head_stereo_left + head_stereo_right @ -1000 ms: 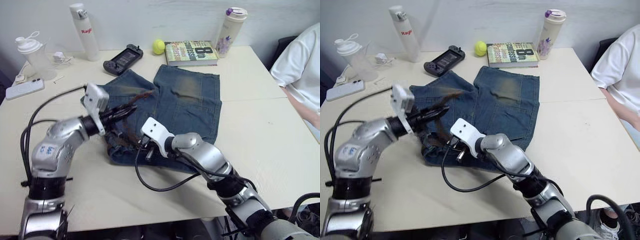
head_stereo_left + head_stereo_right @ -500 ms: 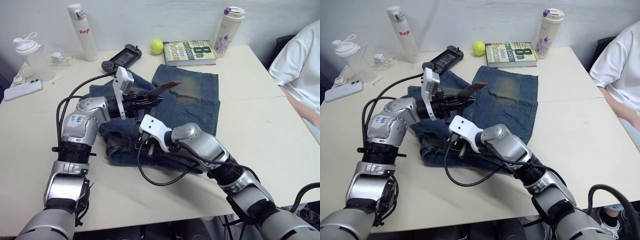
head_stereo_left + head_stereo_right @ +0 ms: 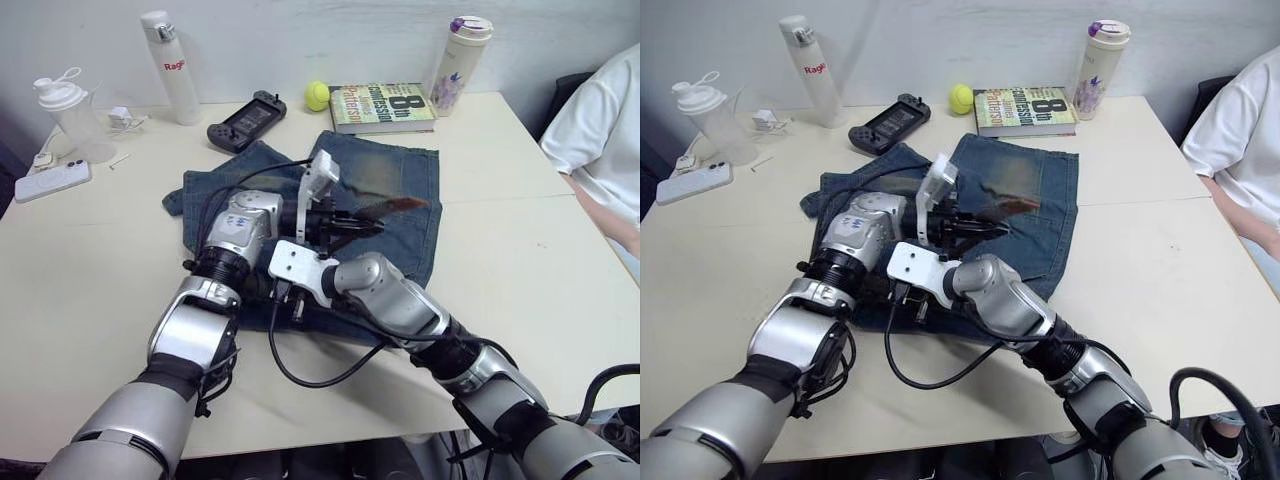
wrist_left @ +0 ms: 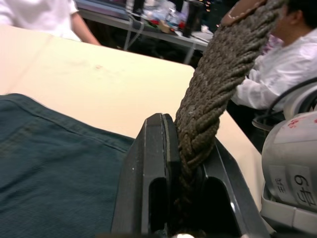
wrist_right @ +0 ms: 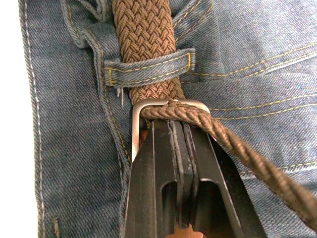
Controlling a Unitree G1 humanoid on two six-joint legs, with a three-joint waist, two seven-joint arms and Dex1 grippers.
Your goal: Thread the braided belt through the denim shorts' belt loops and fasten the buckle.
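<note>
The left gripper (image 4: 190, 163) is clamped on the free tail of the braided belt (image 3: 392, 206), holding it stretched in the air above the denim shorts (image 3: 400, 230) toward the robot's right; the right gripper (image 5: 181, 148) is pressed closed at the buckle (image 5: 137, 130), pinning it against the waistband just beside a belt loop (image 5: 148, 63) through which the strap already passes; the likeliest trouble, as I judge it, is the tail drawn too hard, so that the buckle slips from the right fingers or the waistband bunches and drags the shorts across the table (image 3: 520, 260); the crossed arms could also foul each other's cables; room is open on the right side of the table, though a person's sleeve (image 3: 600, 130) sits at that edge; the book (image 3: 382, 105), ball (image 3: 317, 94) and bottle (image 3: 458, 50) stand well apart at the far edge.
</note>
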